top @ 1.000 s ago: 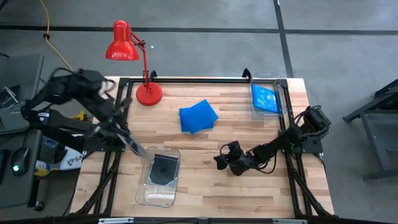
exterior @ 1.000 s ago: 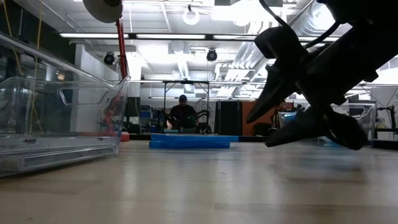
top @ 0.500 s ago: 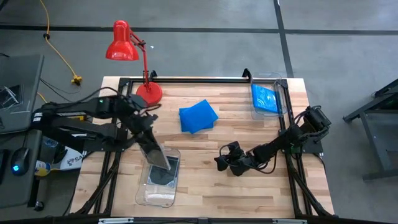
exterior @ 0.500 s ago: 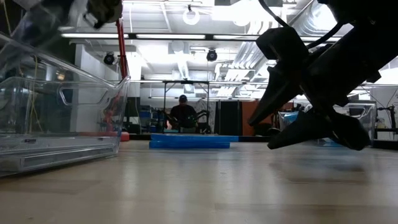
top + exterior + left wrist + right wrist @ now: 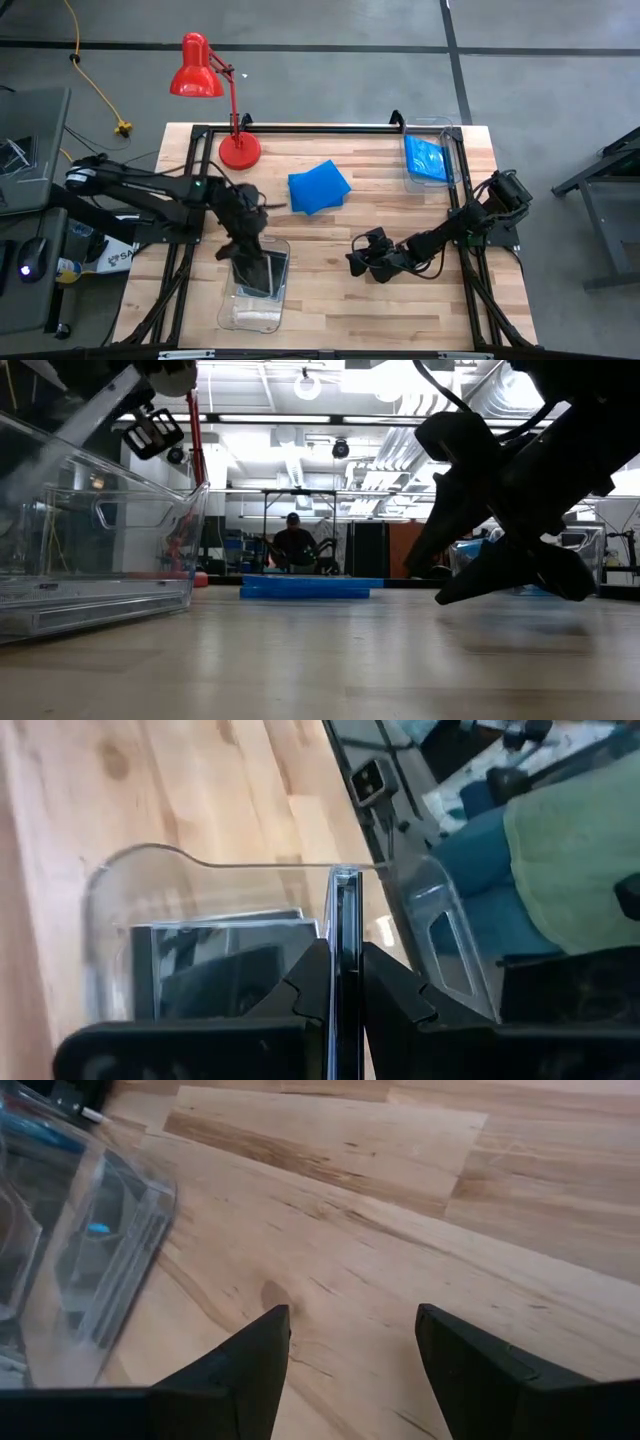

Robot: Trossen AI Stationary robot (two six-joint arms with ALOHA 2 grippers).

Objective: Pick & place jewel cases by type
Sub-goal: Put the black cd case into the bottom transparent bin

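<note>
In the high view my left gripper point(image 5: 247, 252) hangs over the clear bin point(image 5: 252, 300) near the table's left front and is shut on a dark jewel case. In the left wrist view that case point(image 5: 345, 935) shows edge-on, and another dark case point(image 5: 215, 960) lies flat on the bin's floor. A stack of bright blue cases point(image 5: 319, 187) lies on the table's middle; in the low view the blue stack point(image 5: 305, 588) shows farther off. One blue case point(image 5: 427, 158) lies in the far-right bin. My right gripper point(image 5: 358, 258) waits open, low over the table. My left gripper pinches the dark jewel case between its two fingers point(image 5: 305, 995), one on each flat face, at the case's near edge point(image 5: 345, 1005). The fingers come from above, slanting down into the bin. The case stands on edge, lifted over the case that lies in the bin.
A red desk lamp point(image 5: 210, 95) stands at the far-left corner. A black frame rail point(image 5: 300, 128) runs along the far edge. Bare wood lies between the blue stack and the near edge. A person point(image 5: 294, 540) sits in the room beyond the table.
My left arm has swung in from the table's left edge toward the near-left bin, carrying the dark case. It has come down, and the case now stands edge-on in the bin's mouth. My right arm has kept still.
</note>
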